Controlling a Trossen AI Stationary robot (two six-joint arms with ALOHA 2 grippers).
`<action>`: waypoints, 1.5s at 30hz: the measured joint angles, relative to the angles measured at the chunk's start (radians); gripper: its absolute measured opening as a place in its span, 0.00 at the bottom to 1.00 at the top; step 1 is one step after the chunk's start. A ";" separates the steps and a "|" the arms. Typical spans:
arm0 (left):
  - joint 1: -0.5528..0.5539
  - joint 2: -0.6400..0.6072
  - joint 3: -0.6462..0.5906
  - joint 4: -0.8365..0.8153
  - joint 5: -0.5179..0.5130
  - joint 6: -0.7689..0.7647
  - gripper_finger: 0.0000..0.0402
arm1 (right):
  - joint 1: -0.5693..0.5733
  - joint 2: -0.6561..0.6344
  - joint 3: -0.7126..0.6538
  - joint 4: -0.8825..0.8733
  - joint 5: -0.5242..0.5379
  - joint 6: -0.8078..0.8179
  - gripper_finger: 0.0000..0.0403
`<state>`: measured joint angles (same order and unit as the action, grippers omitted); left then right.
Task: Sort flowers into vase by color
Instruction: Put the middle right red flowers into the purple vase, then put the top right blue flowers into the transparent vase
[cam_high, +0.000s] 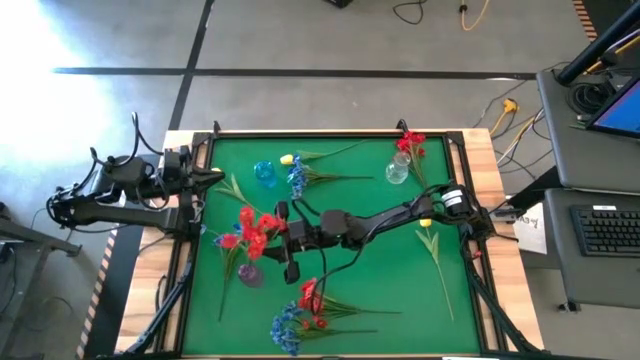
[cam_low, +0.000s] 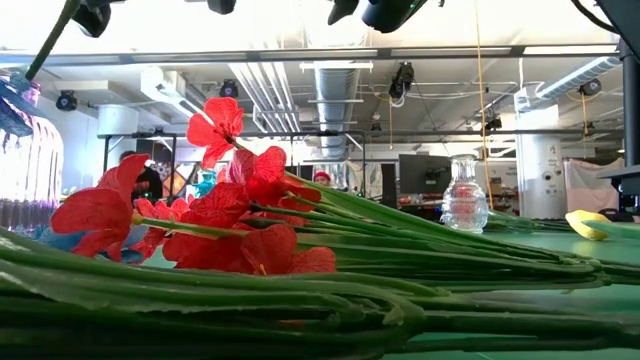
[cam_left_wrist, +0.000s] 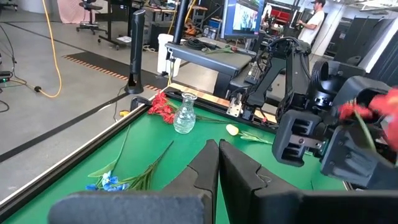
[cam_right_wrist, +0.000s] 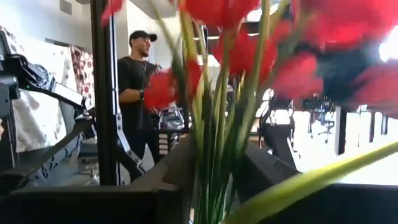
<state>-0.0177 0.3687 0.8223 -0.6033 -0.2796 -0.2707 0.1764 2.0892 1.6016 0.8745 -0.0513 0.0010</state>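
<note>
My right gripper (cam_high: 274, 240) reaches over the table's middle and is shut on a bunch of red flowers (cam_high: 256, 228). In the right wrist view their green stems (cam_right_wrist: 216, 149) stand between the fingers with the red blossoms (cam_right_wrist: 224, 12) above. A purple vase (cam_high: 249, 273) stands just nearside of the bunch. A clear vase (cam_high: 397, 170) at the far side stands empty beside red flowers (cam_high: 411, 141). A blue vase (cam_high: 264, 172) stands far left. Loose blue flowers (cam_high: 297, 180), yellow flowers (cam_high: 428, 222) and red flowers (cam_high: 312, 296) lie flat on the mat. My left gripper (cam_high: 217, 175) waits, shut, at the far left edge. My right gripper pinches several green stems (cam_right_wrist: 211, 180) of the red flowers between its two fingers (cam_right_wrist: 177, 171). The fingers come level from the table's right and lie across the stems. The bunch stands upright with the blossoms on top. Its lower ends are hidden below the gripper.
More blue flowers (cam_high: 290, 325) lie at the near edge and a yellow flower (cam_high: 287, 158) at the far edge. A raised frame (cam_high: 330, 133) rims the green mat. Desks with a keyboard (cam_high: 607, 228) stand right of the table. A person (cam_right_wrist: 138, 93) stands in the room beyond.
</note>
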 joint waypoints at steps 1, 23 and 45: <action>0.000 0.000 0.000 0.000 0.000 0.000 0.00 | 0.000 0.000 0.000 -0.017 0.000 0.000 0.26; 0.000 0.000 0.000 0.000 -0.001 0.000 0.00 | 0.000 -0.004 0.000 -0.189 0.015 0.026 0.70; 0.000 0.000 0.000 0.000 -0.002 0.000 0.00 | 0.000 -0.084 0.000 -0.323 0.053 0.032 0.91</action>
<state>-0.0179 0.3687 0.8223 -0.6033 -0.2813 -0.2707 0.1764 2.0056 1.6012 0.5511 0.0017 0.0334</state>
